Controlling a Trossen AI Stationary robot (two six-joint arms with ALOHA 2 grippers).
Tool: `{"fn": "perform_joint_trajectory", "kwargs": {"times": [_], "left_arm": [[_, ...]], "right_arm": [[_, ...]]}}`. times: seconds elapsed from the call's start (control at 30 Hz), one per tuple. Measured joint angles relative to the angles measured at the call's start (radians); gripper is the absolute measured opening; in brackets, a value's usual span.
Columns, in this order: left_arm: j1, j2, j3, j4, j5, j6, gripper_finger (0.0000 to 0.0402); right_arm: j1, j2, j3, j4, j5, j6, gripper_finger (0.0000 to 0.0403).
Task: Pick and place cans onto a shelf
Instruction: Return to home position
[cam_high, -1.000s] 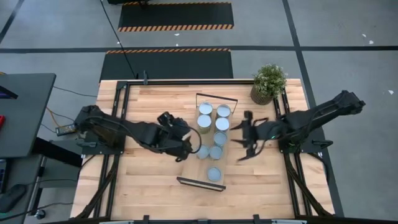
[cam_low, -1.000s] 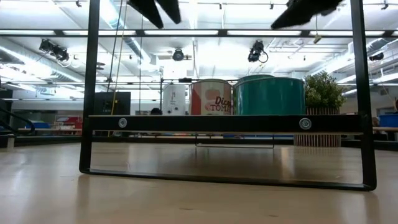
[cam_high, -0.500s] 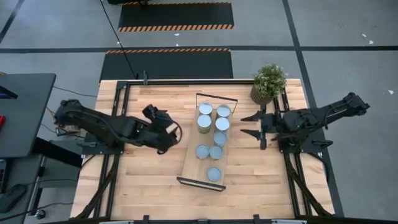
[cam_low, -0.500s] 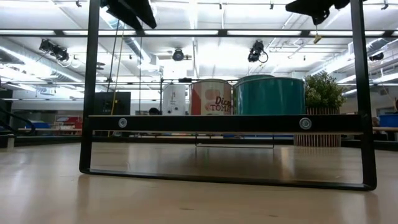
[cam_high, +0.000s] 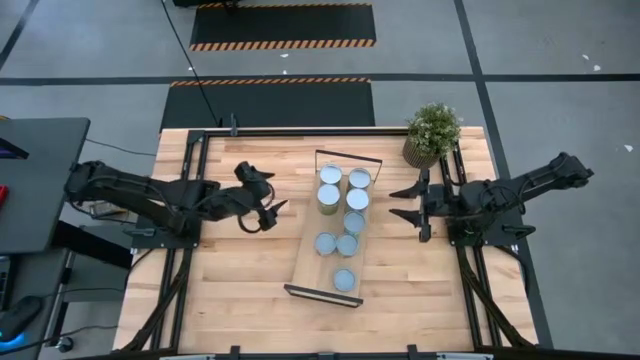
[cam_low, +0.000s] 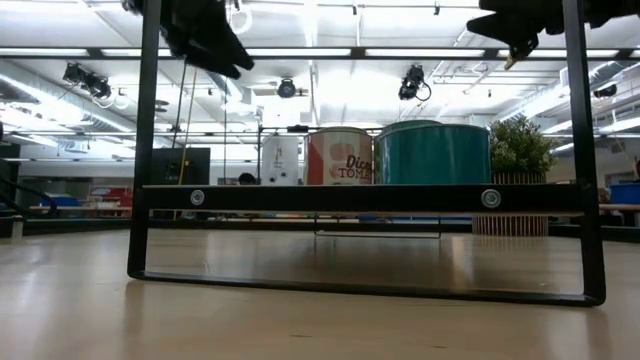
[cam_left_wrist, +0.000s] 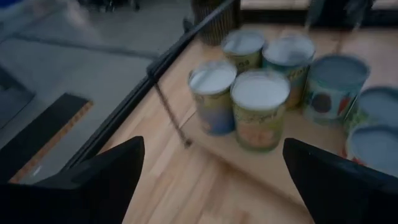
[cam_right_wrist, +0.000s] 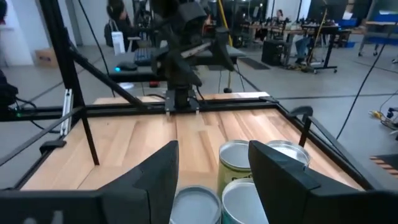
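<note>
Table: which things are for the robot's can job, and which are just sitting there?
For the job: cans, shelf, left gripper, right gripper.
Just sitting there: potted plant.

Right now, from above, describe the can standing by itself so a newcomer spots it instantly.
Find the long light-wood shelf in the middle of the table. At its end farthest from the potted plant, one can stands alone beside the wire frame, apart from the other cans.

Two matte-black, multi-jointed arms, the left arm (cam_high: 140, 190) and right arm (cam_high: 505, 188), each end in twin tapered, wedge-shaped black jaws; a thin cable (cam_high: 283, 209) loops at the left wrist.
</note>
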Motion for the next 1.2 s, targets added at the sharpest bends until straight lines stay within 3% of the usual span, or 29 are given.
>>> {"fn": "perform_joint_trajectory", "kwargs": {"times": [0.17,0.33,0.67,1.2], "left_arm": [[0.045,-0.087,-0.178,0.242,0.068,0.096,0.0389],[0.091,-0.192,-0.312,0.338,0.144,0.14,0.0389],[0.136,-0.431,-0.532,0.478,0.175,0.167,0.0389],[0.133,-0.86,-0.775,0.461,0.227,0.075,0.0389]], "right_arm": [[0.0,-0.051,-0.051,0.027,0.042,0.002,0.0201],[-0.001,-0.121,-0.096,0.045,0.17,0.002,0.0201],[-0.001,-0.276,-0.224,0.181,0.171,0.019,0.0201],[0.003,-0.447,-0.382,0.214,0.17,0.149,0.0201]]}}
